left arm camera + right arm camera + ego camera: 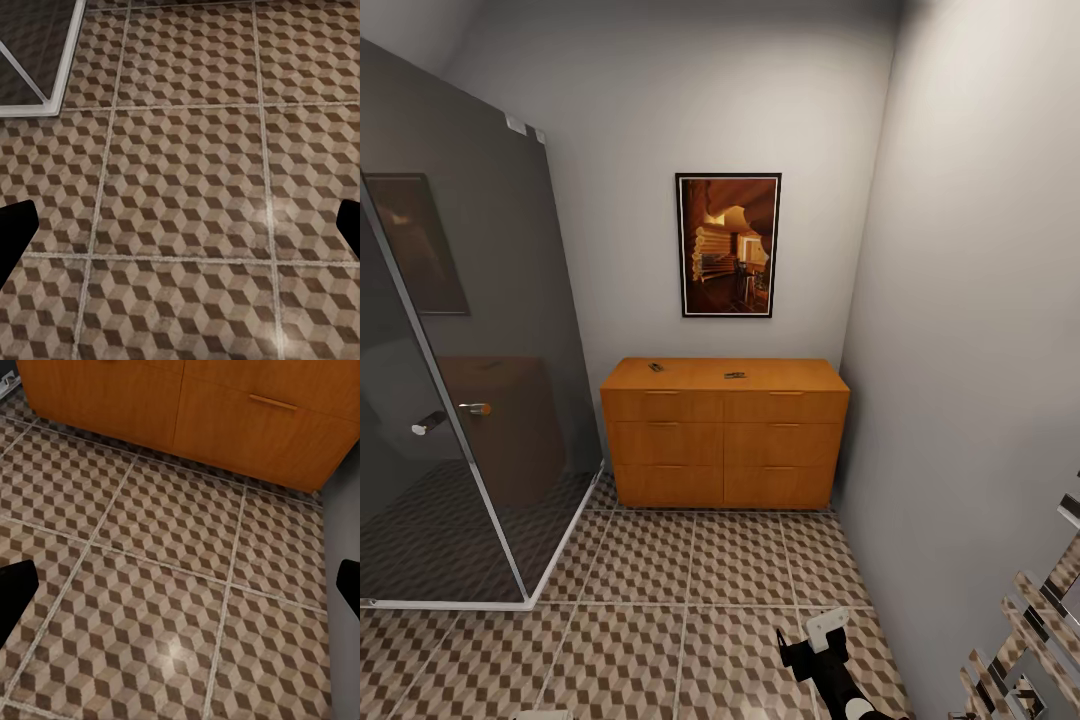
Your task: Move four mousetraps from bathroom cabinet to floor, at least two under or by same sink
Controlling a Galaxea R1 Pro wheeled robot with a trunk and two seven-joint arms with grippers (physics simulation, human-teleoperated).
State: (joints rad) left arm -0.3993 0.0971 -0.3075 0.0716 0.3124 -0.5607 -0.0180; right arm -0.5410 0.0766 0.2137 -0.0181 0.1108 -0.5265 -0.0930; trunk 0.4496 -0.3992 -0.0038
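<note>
Cube-patterned bathroom floor (660,570); smooth orange-brown cabinet (725,435).

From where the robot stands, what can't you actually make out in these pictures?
- Two small dark things on the cabinet top, head view: too small to identify.
- Drawer contents: hidden by closed fronts.
- Right gripper, head view: too small and foreshortened to tell how its jaws stand.
- Shower interior: dimmed by dark glass.
- Shiny object by the right wall: cut off by the picture's edge.
</note>
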